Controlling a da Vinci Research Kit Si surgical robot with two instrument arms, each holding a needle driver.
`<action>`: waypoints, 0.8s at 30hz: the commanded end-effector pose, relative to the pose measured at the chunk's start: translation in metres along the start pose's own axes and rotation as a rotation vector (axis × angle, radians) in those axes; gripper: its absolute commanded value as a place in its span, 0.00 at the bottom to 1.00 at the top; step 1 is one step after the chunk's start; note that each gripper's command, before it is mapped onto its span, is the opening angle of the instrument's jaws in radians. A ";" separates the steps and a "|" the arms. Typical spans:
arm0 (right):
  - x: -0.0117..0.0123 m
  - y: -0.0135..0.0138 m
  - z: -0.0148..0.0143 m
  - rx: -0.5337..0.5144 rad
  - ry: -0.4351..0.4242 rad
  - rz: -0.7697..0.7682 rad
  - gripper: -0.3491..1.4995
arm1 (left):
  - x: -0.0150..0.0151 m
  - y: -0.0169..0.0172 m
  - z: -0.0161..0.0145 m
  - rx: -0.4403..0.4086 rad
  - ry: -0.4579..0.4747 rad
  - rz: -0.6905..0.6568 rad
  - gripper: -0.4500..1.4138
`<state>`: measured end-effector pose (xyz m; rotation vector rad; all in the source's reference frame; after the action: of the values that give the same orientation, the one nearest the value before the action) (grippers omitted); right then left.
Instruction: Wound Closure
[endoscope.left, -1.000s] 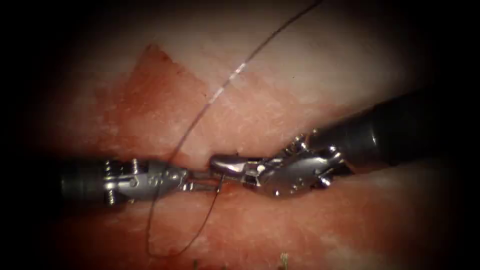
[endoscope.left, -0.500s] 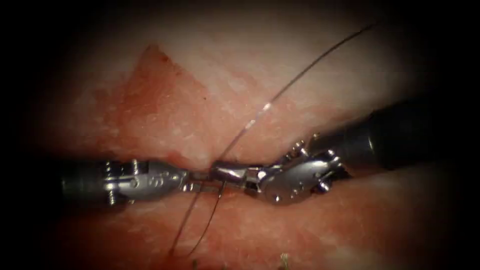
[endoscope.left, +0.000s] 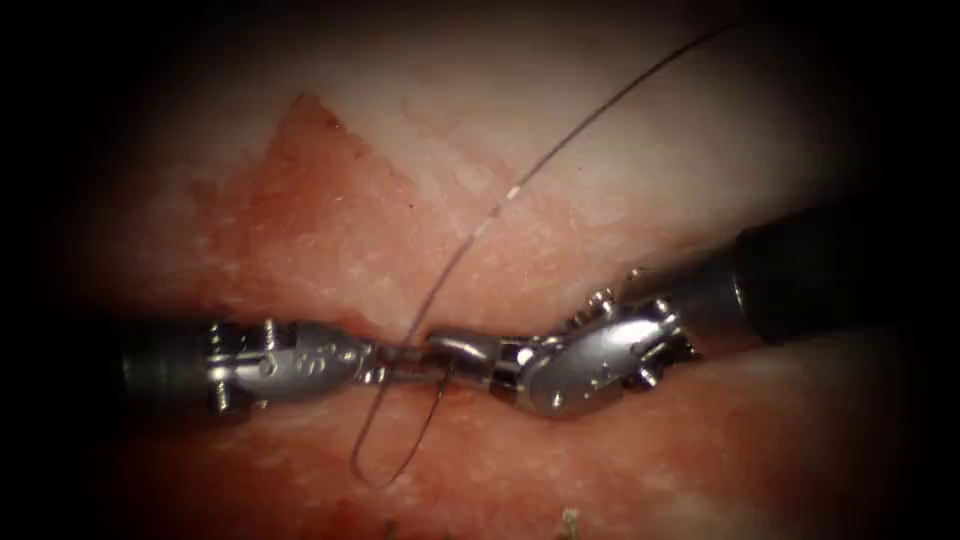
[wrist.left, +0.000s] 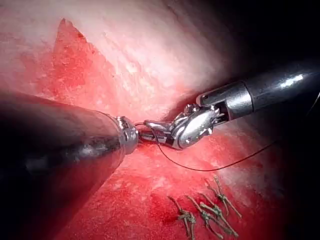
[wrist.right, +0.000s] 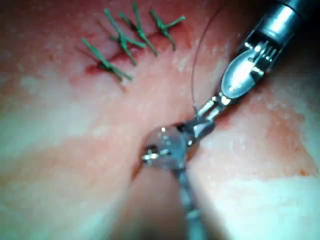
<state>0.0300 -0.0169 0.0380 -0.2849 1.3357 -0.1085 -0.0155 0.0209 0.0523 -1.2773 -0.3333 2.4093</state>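
the left tool (endoscope.left: 385, 362) and right tool (endoscope.left: 440, 350) meet tip to tip over the cut (endoscope.left: 400, 335) in the tissue (endoscope.left: 330, 240), apparently both clamped on the thread (endoscope.left: 520, 185), looped below them; the needle cannot be made out.

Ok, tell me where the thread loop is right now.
In the endoscope view the thread loop hangs over the tissue just below where the left hand and the right hand meet tip to tip.

Red-stained tissue (endoscope.left: 330, 230) carries a dark thread (endoscope.left: 560, 150) looping across it and knotted green stitches (wrist.right: 127, 40) along its cut.
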 end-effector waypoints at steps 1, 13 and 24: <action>-0.0004 -0.0010 0.0003 0.005 -0.010 0.023 0.00 | -0.0003 0.0002 0.0007 -0.002 -0.001 -0.001 0.11; -0.0023 -0.0018 0.0003 0.012 -0.053 0.164 0.00 | -0.0004 0.0002 0.0005 -0.006 -0.006 -0.006 0.10; -0.0013 -0.0002 0.0000 -0.005 -0.053 0.130 0.00 | -0.0003 0.0004 0.0004 -0.009 -0.011 -0.007 0.10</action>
<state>0.0293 -0.0161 0.0390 -0.2096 1.2962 0.0125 -0.0153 0.0208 0.0520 -1.2669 -0.3483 2.4127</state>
